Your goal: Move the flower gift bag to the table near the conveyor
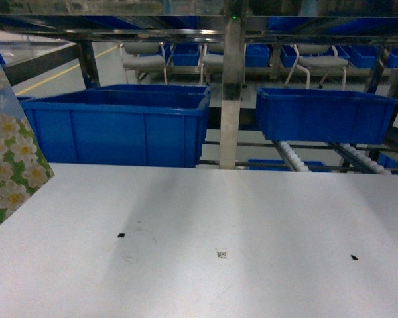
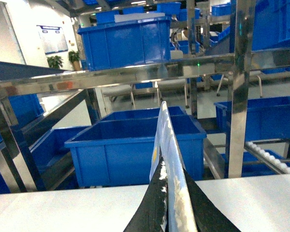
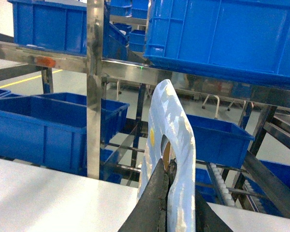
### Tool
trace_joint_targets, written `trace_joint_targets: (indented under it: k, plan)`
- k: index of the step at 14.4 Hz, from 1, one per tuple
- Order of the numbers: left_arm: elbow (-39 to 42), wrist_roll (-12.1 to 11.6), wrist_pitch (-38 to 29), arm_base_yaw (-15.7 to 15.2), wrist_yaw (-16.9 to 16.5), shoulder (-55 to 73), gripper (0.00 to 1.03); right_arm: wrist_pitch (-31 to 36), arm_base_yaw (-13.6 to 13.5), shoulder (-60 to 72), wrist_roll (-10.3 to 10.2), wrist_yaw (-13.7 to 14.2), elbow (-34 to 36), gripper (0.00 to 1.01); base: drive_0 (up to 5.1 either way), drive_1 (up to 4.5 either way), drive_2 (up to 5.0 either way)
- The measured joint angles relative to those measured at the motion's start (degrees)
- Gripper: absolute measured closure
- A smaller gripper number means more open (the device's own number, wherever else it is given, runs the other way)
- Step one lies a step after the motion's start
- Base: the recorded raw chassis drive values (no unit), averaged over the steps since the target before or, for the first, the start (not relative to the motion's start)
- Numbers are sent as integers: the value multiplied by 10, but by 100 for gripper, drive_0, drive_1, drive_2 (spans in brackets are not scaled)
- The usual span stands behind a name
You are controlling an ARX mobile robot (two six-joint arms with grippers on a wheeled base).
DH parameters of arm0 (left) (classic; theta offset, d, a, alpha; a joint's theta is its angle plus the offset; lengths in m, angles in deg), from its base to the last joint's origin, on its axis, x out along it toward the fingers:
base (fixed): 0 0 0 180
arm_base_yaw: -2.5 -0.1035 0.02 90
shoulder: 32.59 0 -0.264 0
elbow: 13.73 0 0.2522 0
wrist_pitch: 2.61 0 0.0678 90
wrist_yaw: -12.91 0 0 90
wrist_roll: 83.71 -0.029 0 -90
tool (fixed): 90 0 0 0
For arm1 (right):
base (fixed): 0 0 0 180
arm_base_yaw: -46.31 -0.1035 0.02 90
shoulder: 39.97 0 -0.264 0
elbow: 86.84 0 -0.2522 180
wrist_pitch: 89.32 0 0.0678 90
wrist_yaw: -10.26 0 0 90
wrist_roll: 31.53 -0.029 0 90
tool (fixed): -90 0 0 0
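At left edge of matte white table [image 1: 252, 218]: flower-printed paper gift bag [image 1: 10, 159], partly out of head view. Rest of tabletop bare to far edge. Beyond: steel roller conveyor rack [image 1: 231, 79], two blue plastic bins [image 1: 123, 126], contents hidden. Wrist views only: left gripper [image 2: 166, 203] and right gripper [image 3: 168, 193] each clamped on bag edge.

Only "life" legible, on the bag — the table's [image 1: 252, 212] code sticker [image 1: 221, 254] is too small.
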Motion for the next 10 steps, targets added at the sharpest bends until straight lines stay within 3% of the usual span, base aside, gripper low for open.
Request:
trace_joint_targets:
  k: [3, 4, 8, 10]
  plan:
    - [0, 0, 0, 0, 0, -1, 101, 1, 1, 0, 1, -1, 0, 99, 0, 0, 0]
    - [0, 0, 0, 0, 0, -1, 101, 19, 9, 10, 3, -16, 1, 99, 0, 0, 0]
    - [0, 0, 0, 0, 0, -1, 101, 133, 35, 139, 5, -60, 23, 99, 0, 0, 0]
    - [0, 0, 0, 0, 0, -1, 101, 247, 38, 254, 3, -75, 26, 99, 0, 0, 0]
